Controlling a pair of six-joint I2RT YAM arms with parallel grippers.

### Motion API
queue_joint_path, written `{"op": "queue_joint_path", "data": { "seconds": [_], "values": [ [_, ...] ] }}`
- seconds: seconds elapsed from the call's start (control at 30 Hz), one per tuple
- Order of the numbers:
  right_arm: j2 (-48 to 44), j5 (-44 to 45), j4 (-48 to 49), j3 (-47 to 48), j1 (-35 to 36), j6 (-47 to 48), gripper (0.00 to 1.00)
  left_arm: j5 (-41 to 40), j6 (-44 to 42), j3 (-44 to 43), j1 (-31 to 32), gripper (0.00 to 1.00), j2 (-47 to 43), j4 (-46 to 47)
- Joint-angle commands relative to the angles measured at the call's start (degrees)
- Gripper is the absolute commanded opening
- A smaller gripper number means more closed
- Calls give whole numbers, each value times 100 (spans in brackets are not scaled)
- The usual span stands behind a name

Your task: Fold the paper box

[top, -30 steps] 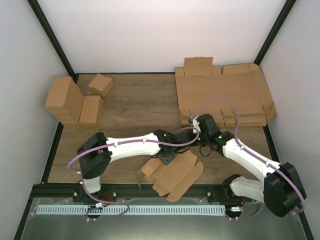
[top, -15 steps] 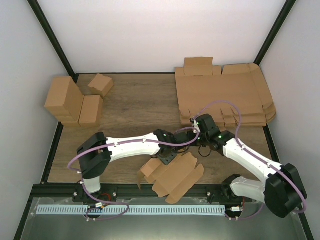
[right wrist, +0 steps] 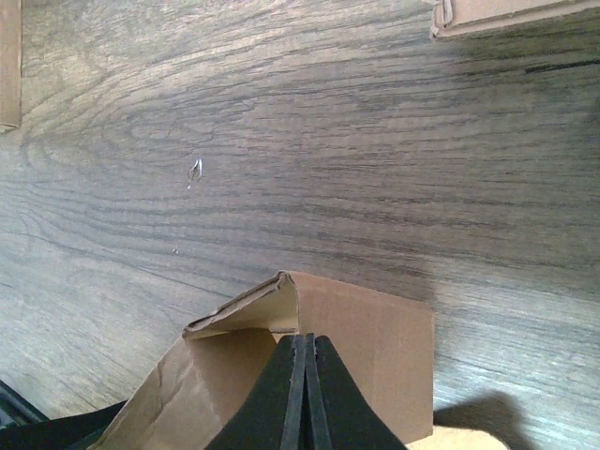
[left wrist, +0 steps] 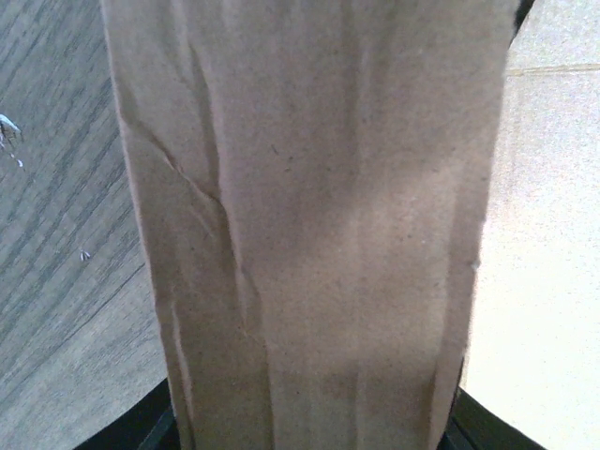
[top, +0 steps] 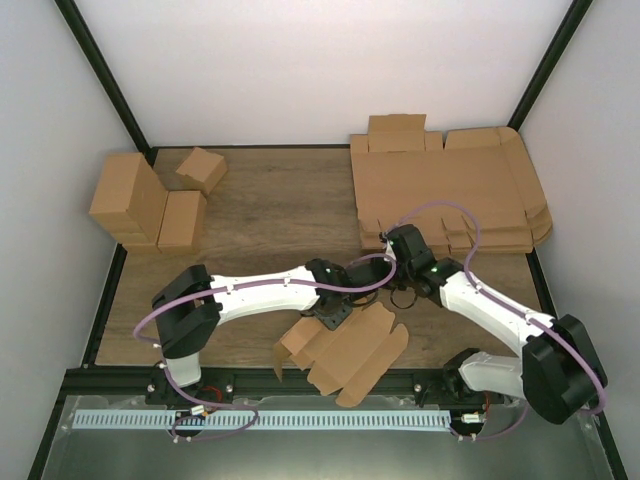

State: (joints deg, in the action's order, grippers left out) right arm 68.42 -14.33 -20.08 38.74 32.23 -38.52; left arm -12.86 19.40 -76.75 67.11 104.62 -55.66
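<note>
The paper box (top: 345, 350) lies half-formed at the near edge of the desk (top: 260, 210), btwn my two arms, flaps splayed toward the front rail. My left tool (top: 333, 312) sits on its far-left part. In that wrist view a creased panel fills the middle of the frame and hides all but the edges of the fingers, so I can't tell if it's clamped on the card or just over it. My right tool (right wrist: 305, 342) is pinched fully closed w/ nothing in it, its tip right at a raised flap whose top edge curls over.

Step in hand, I reckon: use the closed right tool as a pusher to turn that flap over while the left side anchors the body.

To do it well:
- Press low, near the score line, not at the free corner, or the flap prob. buckles instead of hinging.
- Push slow and square to the crease.
- Hold the left side firm so the box doesn't skid off the front edge.
- Mind the pile of flat sheets (top: 450, 190) just behind my right wrist.
</note>
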Motion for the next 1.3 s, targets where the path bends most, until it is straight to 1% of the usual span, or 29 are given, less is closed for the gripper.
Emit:
{"op": "queue_joint_path", "data": {
  "seconds": [0.0,0.17,0.37,0.5,0.6,0.73,0.93,1.03,1.13,1.17,1.2,1.27],
  "values": [
    [-273,-240,55,101,91,-434,1,-4,40,29,-23,44,-121,114],
    [-486,-292,-132,73,91,-700,1,-66,134,35,-23,44,-134,106],
    [-832,-396,-220,-409,100,-903,1,63,169,73,-23,44,-135,182],
    [-1052,-500,-188,-698,214,-1207,1,157,210,25,-6,43,-81,213],
    [-1237,-579,-61,-886,353,-1467,1,223,297,-58,48,43,-26,222],
    [-1434,-664,184,-1133,489,-1778,1,102,394,-232,178,44,53,130],
    [-1548,-800,526,-1471,496,-1931,1,60,461,-340,346,44,110,141],
    [-1593,-933,860,-1676,495,-1881,5,112,455,-325,373,44,107,197],
    [-1575,-898,964,-1783,495,-1727,11,144,411,-302,382,44,103,213],
    [-1565,-889,987,-1814,494,-1607,14,156,384,-291,382,44,103,213],
    [-1561,-876,998,-1832,495,-1479,23,161,370,-280,382,44,103,202],
    [-1603,-853,1068,-1888,495,-1259,27,154,323,-275,379,44,114,162]
  ]
}}
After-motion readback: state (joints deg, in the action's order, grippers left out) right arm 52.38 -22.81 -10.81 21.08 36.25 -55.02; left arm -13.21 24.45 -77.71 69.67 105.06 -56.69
